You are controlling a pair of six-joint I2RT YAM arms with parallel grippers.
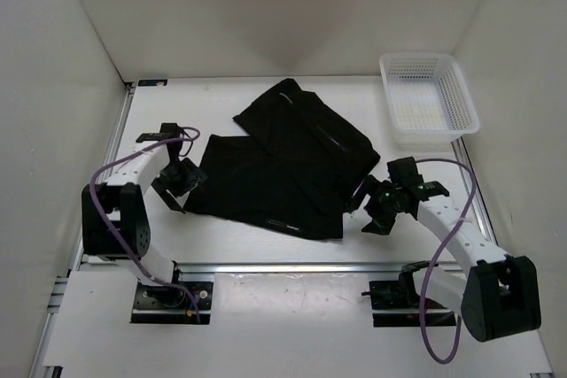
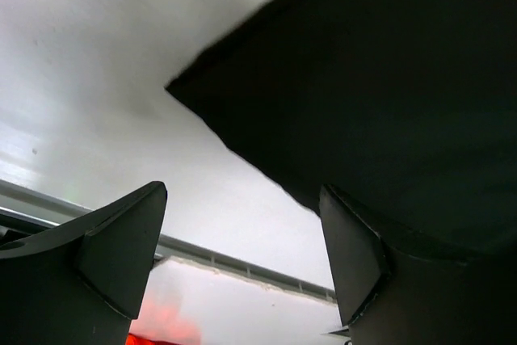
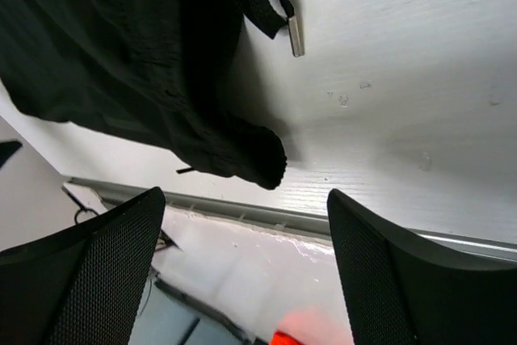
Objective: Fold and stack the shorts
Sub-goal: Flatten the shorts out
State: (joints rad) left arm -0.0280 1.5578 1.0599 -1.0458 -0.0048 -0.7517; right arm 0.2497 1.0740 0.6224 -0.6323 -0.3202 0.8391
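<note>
Quick look at the bench (image 1: 177,112). The black soft-fabric shorts (image 1: 283,165) lie spread across the middle of the white surface, between the two arms. One part lies flat on the near-left side. Another part sits at an angle over it and runs up toward the far side, so it's a rough, lumpy lay and not a tidy fold.

The left hand (image 1: 177,179) is down low, just beside the left edge of the shorts. On its wrist cam the hand (image 2: 242,191) has both fingers spread wide with only bare bench (image 2: 97,54) in the gap. A corner of the black fabric (image 2: 380,78) pokes in from the upper right. One finger sits right at the cloth edge, and I can't tell if it touches.

The right hand (image 1: 372,205) sits by the near-right corner of the shorts. It's the same deal on its cam: the hand (image 3: 246,199) is wide open and gripping nothing. The bunched hem of the shorts (image 3: 121,54) is just beyond the fingertips. A flat black drawstring with a metal tip (image 3: 279,10) lies on the white surface next to it.

A white plastic mesh basket (image 1: 388,95) sits in the far right corner, apart from the shorts.
</note>
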